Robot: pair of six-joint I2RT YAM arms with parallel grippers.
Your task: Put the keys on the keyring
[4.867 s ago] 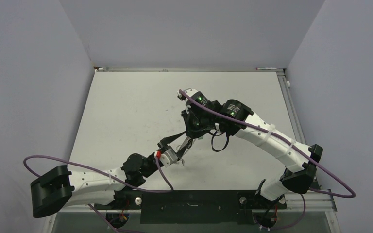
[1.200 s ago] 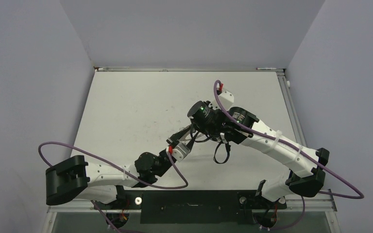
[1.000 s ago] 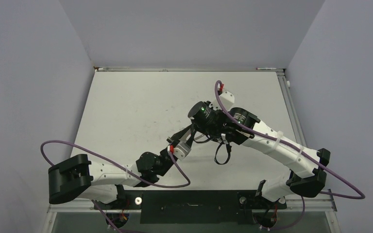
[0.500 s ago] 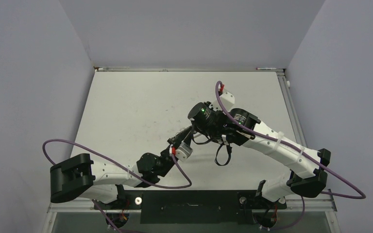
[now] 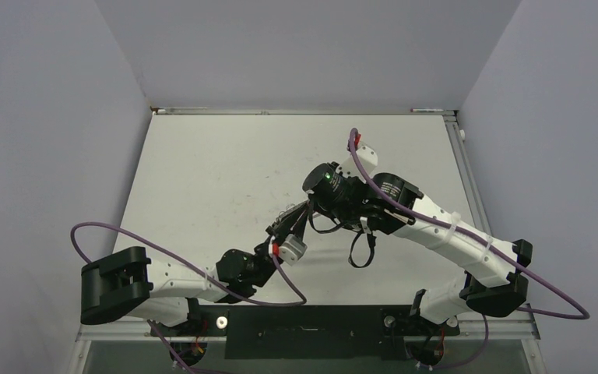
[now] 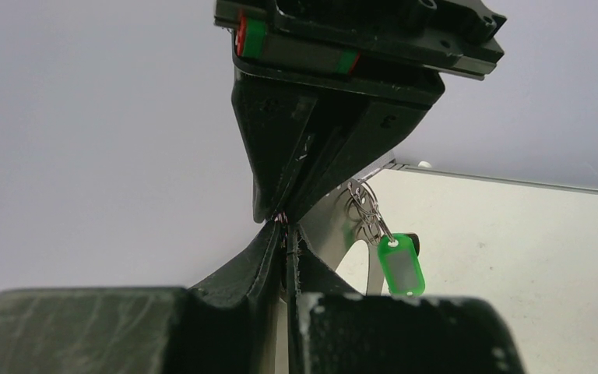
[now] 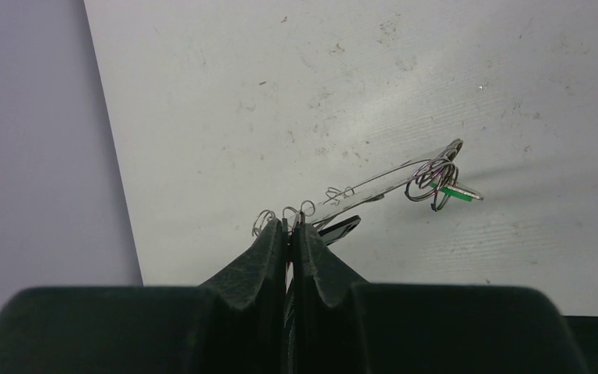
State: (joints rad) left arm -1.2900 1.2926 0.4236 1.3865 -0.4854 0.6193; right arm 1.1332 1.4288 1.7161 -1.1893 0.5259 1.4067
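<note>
Both grippers meet tip to tip above the middle of the table (image 5: pixel 202 171). My right gripper (image 7: pixel 290 224) is shut, and thin wire loops of the keyring (image 7: pixel 284 213) stick out at its tips. A flat silvery metal piece runs away from those tips to a bunch of rings (image 7: pixel 432 175) with a green tag (image 7: pixel 455 192). In the left wrist view my left gripper (image 6: pixel 284 227) is shut right under the right fingertips (image 6: pixel 269 187); what it pinches is hidden. The rings (image 6: pixel 364 204) and the green tag (image 6: pixel 401 265) hang just to the right. From above, the left gripper (image 5: pixel 292 224) and right gripper (image 5: pixel 302 214) touch.
A black loop (image 5: pixel 358 249) hangs under the right arm. Purple cables (image 5: pixel 109 230) arch off both arms. Grey walls close in the table on three sides, and a metal rail (image 5: pixel 467 171) runs along its right edge.
My left gripper has closed at the right gripper's tips. Both arms have drifted a little upward, with the right gripper staying shut.
</note>
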